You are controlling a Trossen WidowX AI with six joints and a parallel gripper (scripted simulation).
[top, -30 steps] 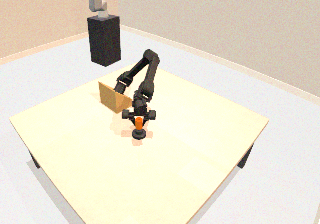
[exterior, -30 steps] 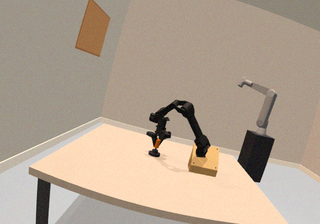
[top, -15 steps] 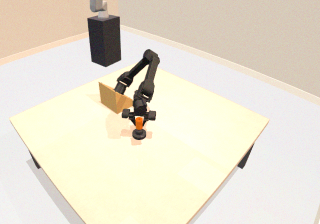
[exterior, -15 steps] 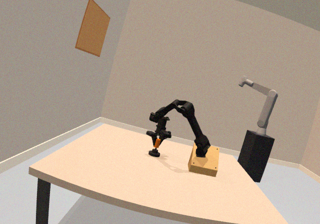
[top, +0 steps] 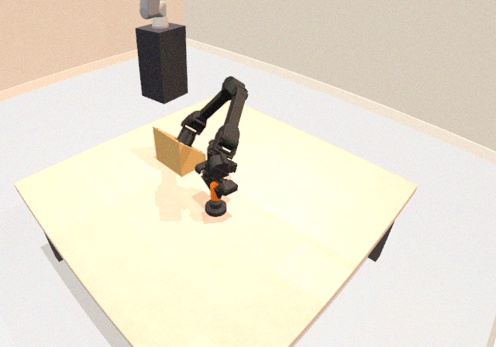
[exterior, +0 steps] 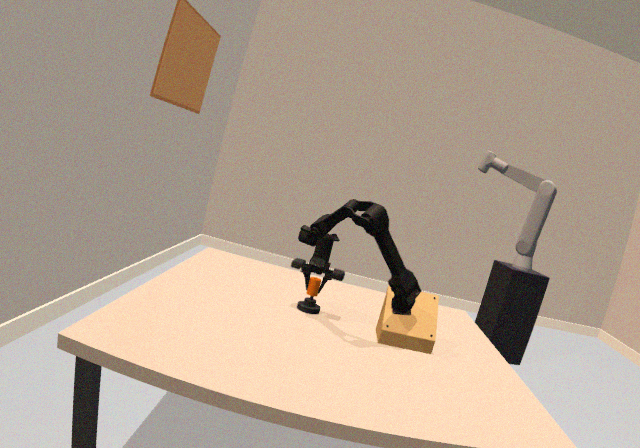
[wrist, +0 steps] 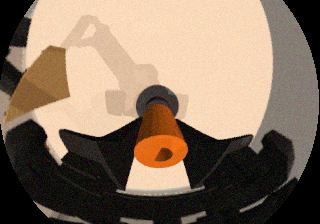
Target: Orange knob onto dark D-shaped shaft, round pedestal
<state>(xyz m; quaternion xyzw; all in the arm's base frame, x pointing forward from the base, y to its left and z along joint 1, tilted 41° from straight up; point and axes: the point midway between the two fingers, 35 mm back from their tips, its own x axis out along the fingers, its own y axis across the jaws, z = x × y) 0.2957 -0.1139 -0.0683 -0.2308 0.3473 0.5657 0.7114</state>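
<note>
The orange knob point(top: 214, 191) point(exterior: 313, 286) point(wrist: 161, 124) stands roughly upright between the fingers, over the pedestal. My gripper point(top: 216, 191) point(exterior: 314, 285) point(wrist: 158, 121) is shut on the knob, one finger on each side. The dark round pedestal point(top: 215, 208) point(exterior: 308, 307) point(wrist: 142, 104) stands on the table. In the exterior view a short dark piece of shaft shows between the knob's lower end and the pedestal, so the knob is not down on the pedestal's base. A dark hollow shows in the knob's top in the wrist view. The shaft's flat side is hidden.
The wooden table point(top: 224, 279) point(exterior: 232, 350) carries the arm's yellowish wooden base block point(top: 170, 152) point(exterior: 408, 341) point(wrist: 45, 79), which stands off to one side of the pedestal. A grey arm on a black stand point(top: 162, 63) point(exterior: 509, 309) is beyond the table.
</note>
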